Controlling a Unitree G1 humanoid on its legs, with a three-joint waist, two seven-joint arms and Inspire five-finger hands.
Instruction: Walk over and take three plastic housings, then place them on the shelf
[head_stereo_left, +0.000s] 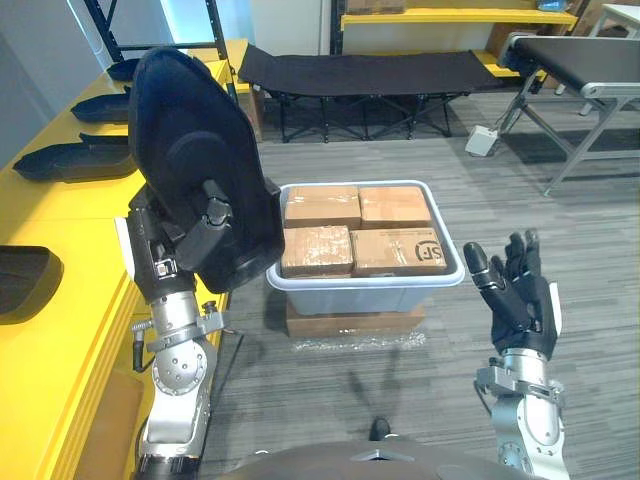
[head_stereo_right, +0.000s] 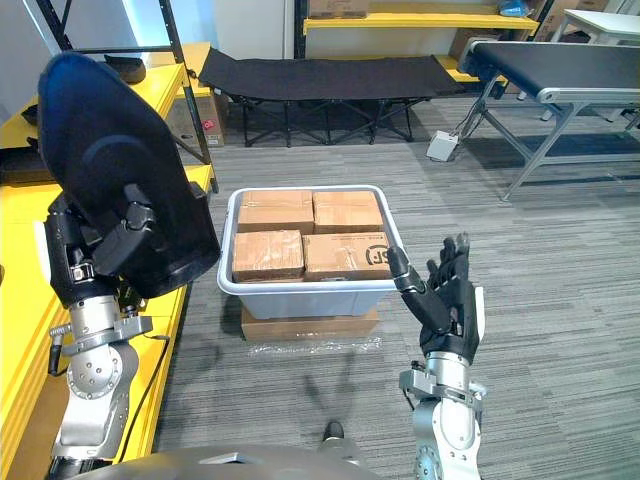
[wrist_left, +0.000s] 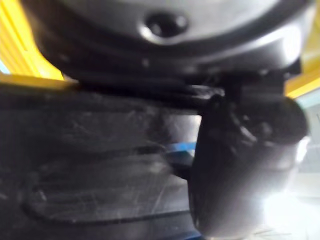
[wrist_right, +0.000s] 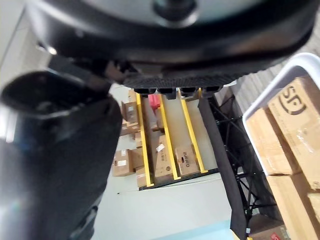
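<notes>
holding the big black oval plastic housing (head_stereo_left: 190, 140) over the yellow table (head_stereo_left: 60, 350) edge, left hand (head_stereo_left: 185, 245) curled round its lower end. its long axis is near upright, top leaning a bit left. right hand (head_stereo_left: 520, 300) spread, empty, beside the grey plastic tub (head_stereo_left: 360, 285) of cardboard boxes (head_stereo_left: 320, 250).

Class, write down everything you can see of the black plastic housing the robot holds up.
The large black plastic housing is a smooth, matt, rounded shell with a raised round boss on its near face. It stands roughly upright in the air, gripped at its lower edge by the dark left hand, whose thumb and fingers curl round it. It is by the edge of the long yellow shelf, beside the pale grey plastic tub of cardboard boxes.
</notes>
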